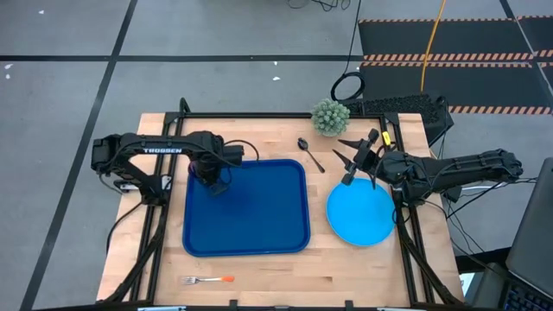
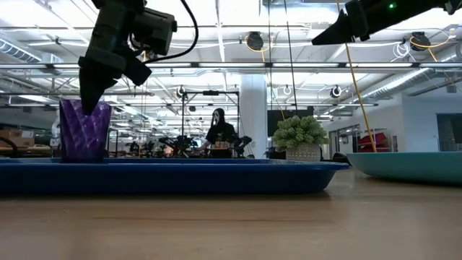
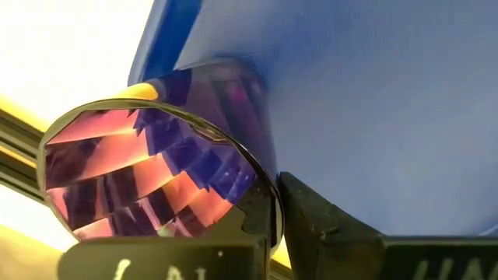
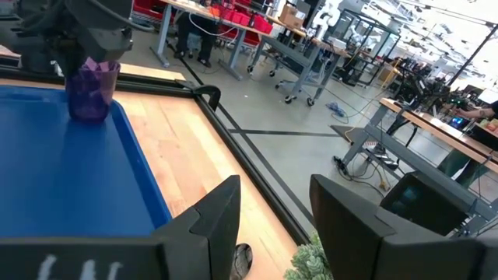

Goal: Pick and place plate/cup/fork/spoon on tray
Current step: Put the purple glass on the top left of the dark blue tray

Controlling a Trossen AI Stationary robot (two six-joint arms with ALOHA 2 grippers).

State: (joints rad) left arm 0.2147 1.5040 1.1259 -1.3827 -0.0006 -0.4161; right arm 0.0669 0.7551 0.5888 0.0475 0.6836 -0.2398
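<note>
The dark purple cup (image 2: 84,130) stands upright in the far left corner of the dark blue tray (image 1: 259,225). My left gripper (image 1: 210,179) is over it, shut on its wall. The light-blue plate (image 1: 361,216) lies flat on the table, right of the tray. The dark spoon (image 1: 309,154) lies on the table beyond the tray's far right corner. The orange-handled fork (image 1: 207,280) lies near the table's front edge. My right gripper (image 1: 356,162) is open and empty, raised above the table between spoon and plate. My left gripper holds the cup by its rim and wall (image 3: 268,204), one finger inside the cup and one finger (image 3: 315,222) outside. The fingers come from above, pointing down. The cup is upright, with its lower end down in the tray behind the rim.
A small potted plant (image 1: 330,117) stands at the table's far edge beyond the spoon. Bare wood lies between the tray's front rim and the fork. The tray's floor (image 4: 62,171) is bare apart from the cup.
</note>
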